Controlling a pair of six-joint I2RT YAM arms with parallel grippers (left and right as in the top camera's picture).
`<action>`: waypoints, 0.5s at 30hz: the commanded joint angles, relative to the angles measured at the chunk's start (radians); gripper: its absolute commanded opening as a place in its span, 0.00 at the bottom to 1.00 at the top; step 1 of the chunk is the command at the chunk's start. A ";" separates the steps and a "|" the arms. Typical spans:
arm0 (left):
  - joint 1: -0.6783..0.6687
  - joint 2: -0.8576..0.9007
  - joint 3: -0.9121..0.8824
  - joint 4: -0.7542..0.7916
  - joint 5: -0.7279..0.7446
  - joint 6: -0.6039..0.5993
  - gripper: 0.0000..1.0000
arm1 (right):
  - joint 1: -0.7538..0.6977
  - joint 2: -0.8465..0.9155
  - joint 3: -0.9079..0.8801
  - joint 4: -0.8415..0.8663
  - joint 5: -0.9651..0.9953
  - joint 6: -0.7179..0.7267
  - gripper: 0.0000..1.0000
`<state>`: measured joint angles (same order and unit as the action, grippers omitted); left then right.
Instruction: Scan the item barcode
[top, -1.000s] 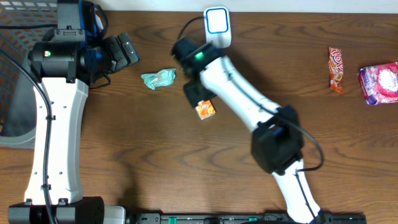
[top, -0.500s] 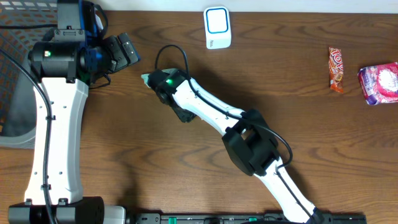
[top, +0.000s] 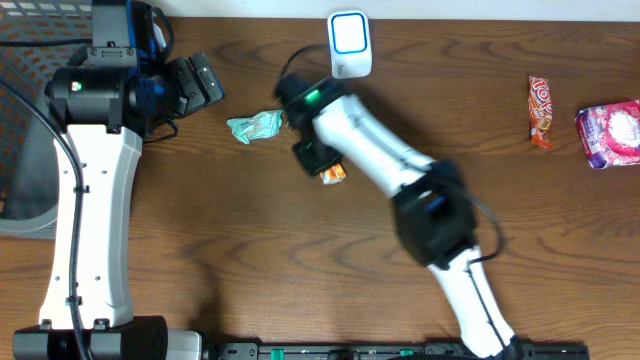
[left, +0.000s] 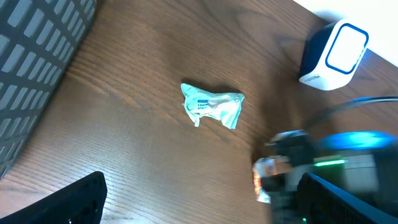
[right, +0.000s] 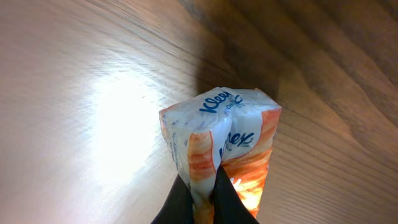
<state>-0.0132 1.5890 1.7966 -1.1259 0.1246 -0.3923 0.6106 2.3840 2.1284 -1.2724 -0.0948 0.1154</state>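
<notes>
Table (top: 250, 260), passages. Centre: right arm (top: 380, 150) lies diagonally from the near edge to just short of the scanner (top: 350, 45), barring low crossings; the right gripper (right: 204, 190) pinches a tissue pack (top: 333, 173) there. Left side: left arm (top: 90, 200) and basket (top: 20, 190). Teal packet (top: 255, 127) sits in the gap between the left gripper (top: 203, 83) (fingers wide) and the right wrist. Bare wood: between the two arms; between scanner and snack bar (top: 540, 112). Pink bag (top: 608, 135) near the bar, at the right edge.

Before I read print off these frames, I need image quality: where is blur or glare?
Right wrist: glare on the table beside the sharp tissue pack. Left wrist: right arm blurred, teal packet crisp. Overhead: its elbow smeared.
</notes>
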 joint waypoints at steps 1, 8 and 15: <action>0.005 0.005 0.000 -0.003 -0.006 0.006 0.98 | -0.137 -0.102 0.019 -0.003 -0.477 -0.145 0.01; 0.005 0.005 0.000 -0.003 -0.006 0.006 0.98 | -0.336 -0.044 -0.083 -0.021 -0.986 -0.317 0.03; 0.005 0.005 0.000 -0.003 -0.006 0.006 0.98 | -0.464 -0.029 -0.333 0.119 -1.089 -0.308 0.15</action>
<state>-0.0132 1.5890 1.7966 -1.1259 0.1246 -0.3923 0.1875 2.3306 1.8698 -1.1782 -1.0603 -0.1745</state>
